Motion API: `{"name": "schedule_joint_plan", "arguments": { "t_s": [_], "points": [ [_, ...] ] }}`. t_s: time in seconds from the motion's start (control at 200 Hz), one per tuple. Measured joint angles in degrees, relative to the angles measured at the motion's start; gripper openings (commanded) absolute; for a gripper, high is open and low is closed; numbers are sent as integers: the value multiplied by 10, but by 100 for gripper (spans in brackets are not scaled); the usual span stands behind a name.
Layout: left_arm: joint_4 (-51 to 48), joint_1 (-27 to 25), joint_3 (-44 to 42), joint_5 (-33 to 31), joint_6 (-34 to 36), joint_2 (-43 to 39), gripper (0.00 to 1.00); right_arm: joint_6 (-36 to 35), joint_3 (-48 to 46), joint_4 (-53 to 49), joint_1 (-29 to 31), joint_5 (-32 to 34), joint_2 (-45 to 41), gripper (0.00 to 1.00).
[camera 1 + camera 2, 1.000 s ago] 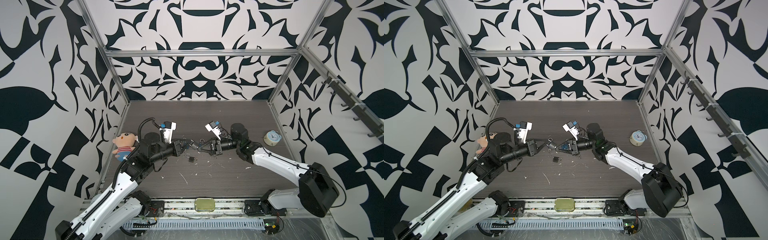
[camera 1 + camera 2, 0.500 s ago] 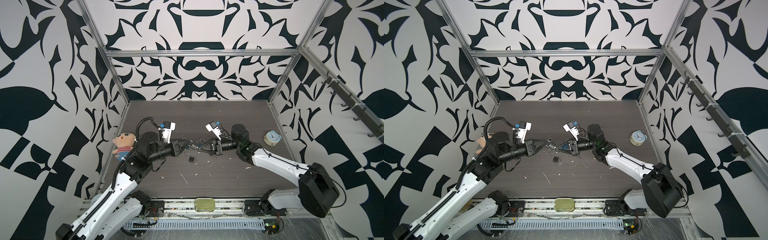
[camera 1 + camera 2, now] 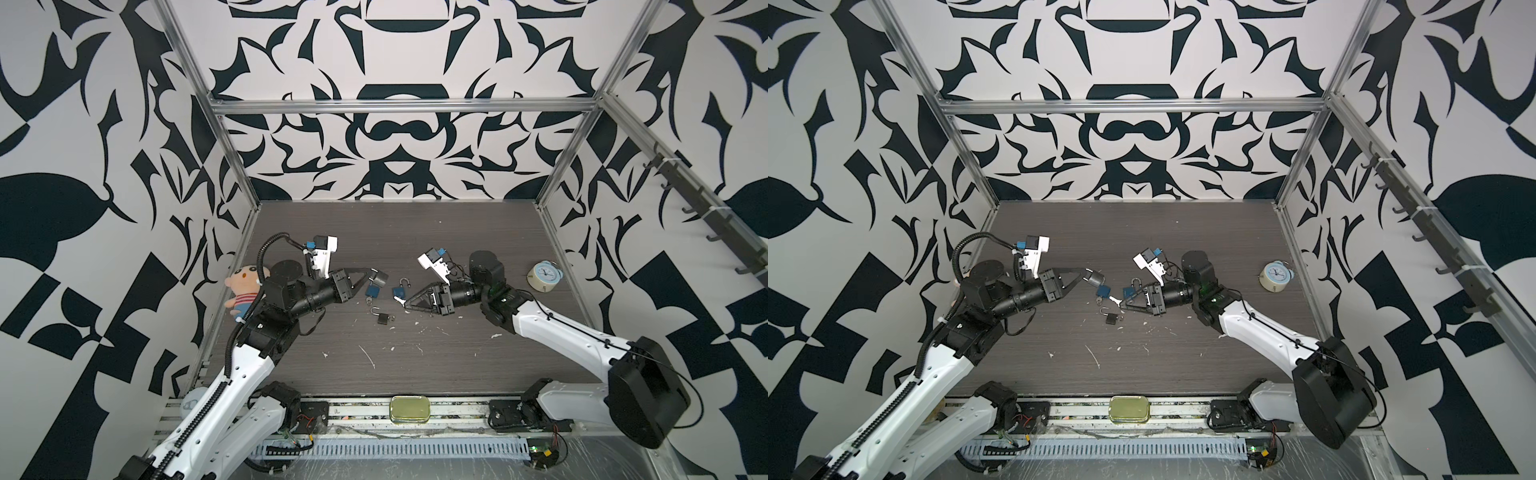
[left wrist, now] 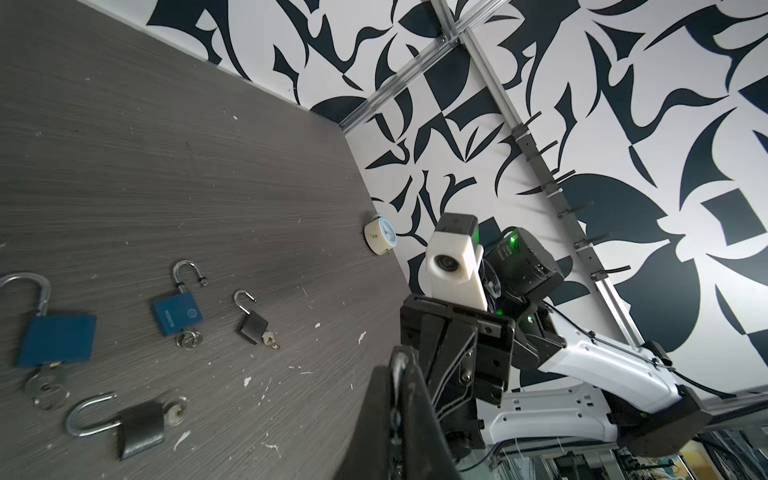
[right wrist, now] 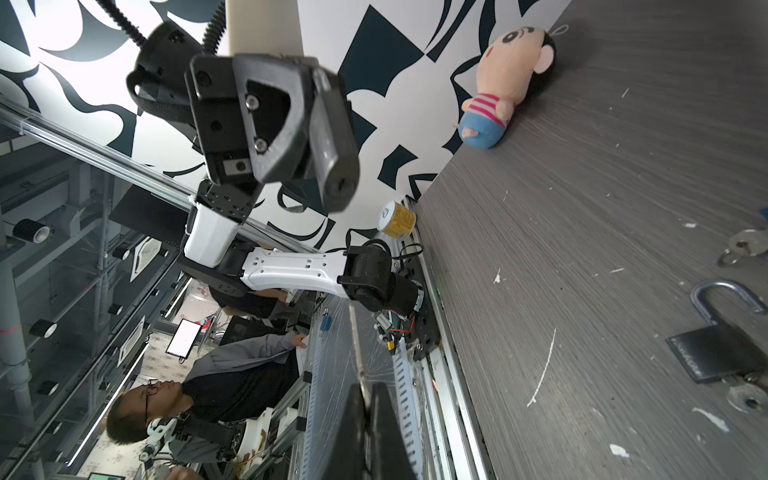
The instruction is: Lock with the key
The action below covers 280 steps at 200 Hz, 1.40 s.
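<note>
Walled on three sides in a black-and-white swirl pattern and floored with a dark wood-grain bench [image 3: 457,357] flecked with white scraps. Reached in from the near rail with a white left arm [image 3: 232,374] and a white right arm [image 3: 561,332], with wrists turned toward each other around mid-bench. Carried a plush doll [image 3: 245,286] at the left edge against the wall, a pale blue alarm clock [image 3: 544,278] over by the right wall, and a gold tin [image 3: 409,409] on the near rail.

Clenched the left gripper [image 3: 371,275] on a dark grey padlock [image 3: 381,277], held clear of the bench just left of centre, with black fingers [image 5: 270,124] pressed alongside it and its keyhole end turned toward the right arm. Clamped the right gripper [image 3: 1124,302] on a silver key [image 5: 356,345], with the blade pointed left toward that padlock, near it but apart.

Showed, in the left wrist view, four more locks lying on the bench below and between the two grippers: a big blue padlock [image 4: 54,338], a larger black padlock [image 4: 139,424], a smaller blue padlock [image 4: 176,311] and a small black padlock [image 4: 253,326], each with shackle sprung open and a key in its base.
</note>
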Motion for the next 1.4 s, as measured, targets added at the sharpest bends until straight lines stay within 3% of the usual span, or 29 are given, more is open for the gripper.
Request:
{"name": "schedule_joint_plan", "arguments": {
  "t_s": [0.27,0.435,0.59,0.825,0.935,1.145,1.4],
  "points": [
    [-11,0,15,22,13,39,0,-57,0,-124,-56,64,-54,0],
    [-32,-9,44,36,34,122,0,-65,0,-174,-132,120,-81,0],
    [-54,-50,107,35,65,231,0,-62,0,-206,-218,151,-97,0],
    [-92,-117,268,36,116,436,0,-52,0,-248,-370,163,-112,0],
    [-118,-140,360,40,135,539,0,-46,0,-255,-413,168,-123,0],
    [-180,-170,546,57,160,727,0,-45,-1,-268,-435,181,-125,0],
    [-264,-188,764,88,175,899,0,-47,-1,-272,-436,193,-110,0]
  ]
}}
